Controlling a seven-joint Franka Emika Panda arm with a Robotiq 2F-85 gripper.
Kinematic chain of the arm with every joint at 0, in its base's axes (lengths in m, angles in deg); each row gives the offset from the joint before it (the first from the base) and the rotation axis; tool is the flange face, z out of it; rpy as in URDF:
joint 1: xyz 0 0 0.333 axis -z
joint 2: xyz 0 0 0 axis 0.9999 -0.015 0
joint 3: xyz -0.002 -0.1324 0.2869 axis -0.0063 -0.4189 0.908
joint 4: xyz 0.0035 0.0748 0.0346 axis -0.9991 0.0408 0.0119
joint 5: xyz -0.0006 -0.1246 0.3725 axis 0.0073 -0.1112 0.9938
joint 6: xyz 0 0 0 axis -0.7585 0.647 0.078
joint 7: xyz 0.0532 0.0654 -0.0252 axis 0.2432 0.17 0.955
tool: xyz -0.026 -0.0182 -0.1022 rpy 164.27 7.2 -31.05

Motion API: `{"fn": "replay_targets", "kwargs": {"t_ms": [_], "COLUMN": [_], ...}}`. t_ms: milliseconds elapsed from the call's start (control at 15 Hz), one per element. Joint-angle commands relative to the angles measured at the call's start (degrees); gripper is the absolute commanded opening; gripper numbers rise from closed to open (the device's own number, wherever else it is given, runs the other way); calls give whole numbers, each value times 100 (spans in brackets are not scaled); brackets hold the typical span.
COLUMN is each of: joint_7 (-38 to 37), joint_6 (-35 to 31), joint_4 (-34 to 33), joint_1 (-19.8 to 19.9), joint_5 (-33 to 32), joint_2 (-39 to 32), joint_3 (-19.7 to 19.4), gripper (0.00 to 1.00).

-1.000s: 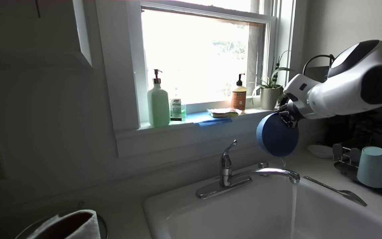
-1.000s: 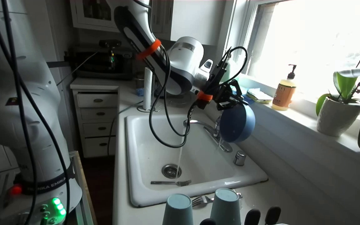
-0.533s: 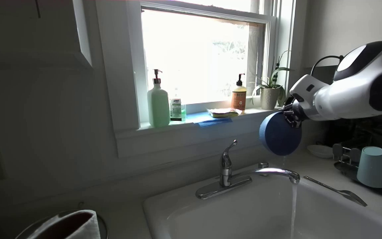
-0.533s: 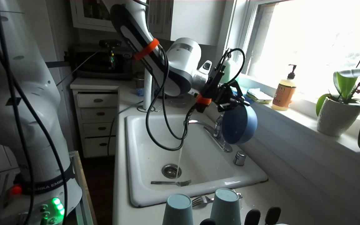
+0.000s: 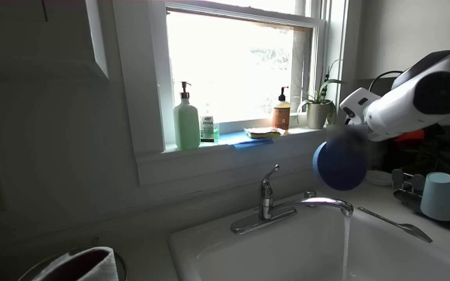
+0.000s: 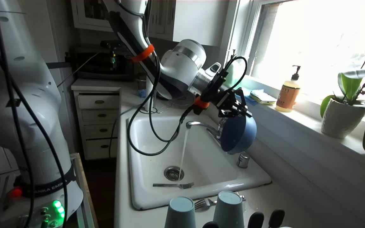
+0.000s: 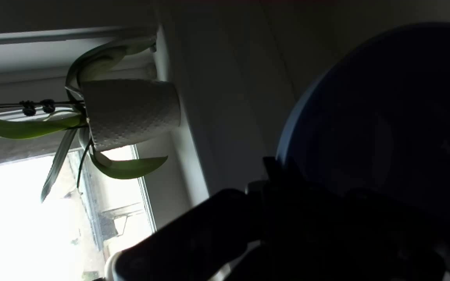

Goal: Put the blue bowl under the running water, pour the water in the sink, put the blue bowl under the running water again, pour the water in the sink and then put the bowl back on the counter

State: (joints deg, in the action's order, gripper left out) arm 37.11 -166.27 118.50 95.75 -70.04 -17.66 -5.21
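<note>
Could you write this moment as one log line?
gripper: holding blue bowl | bowl tilt: steep | running water: falling into sink, clear of bowl

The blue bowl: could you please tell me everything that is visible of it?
The blue bowl is round, shallow and medium blue, with plain smooth sides; its material is unclear. The gripper holds it by the upper rim, tipped on its side, its shadowed inside turned away from the window. It hangs in the air near the faucet, apart from the running water. Nothing else visibly touches it.
</note>
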Motion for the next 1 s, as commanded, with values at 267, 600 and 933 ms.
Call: {"fn": "replay_targets", "kwargs": {"t_ms": [267,600,933], "joint_7": [2104,3445,4194], "joint_6": [621,1298,1862], "joint_4": [-159,-462,-900], "joint_1": [-98,-105,-103], "joint_5": [3315,5530,7043], "joint_2": [-192,-445,-800], "joint_3": [-21,48,109], "gripper": [1,1,1]}}
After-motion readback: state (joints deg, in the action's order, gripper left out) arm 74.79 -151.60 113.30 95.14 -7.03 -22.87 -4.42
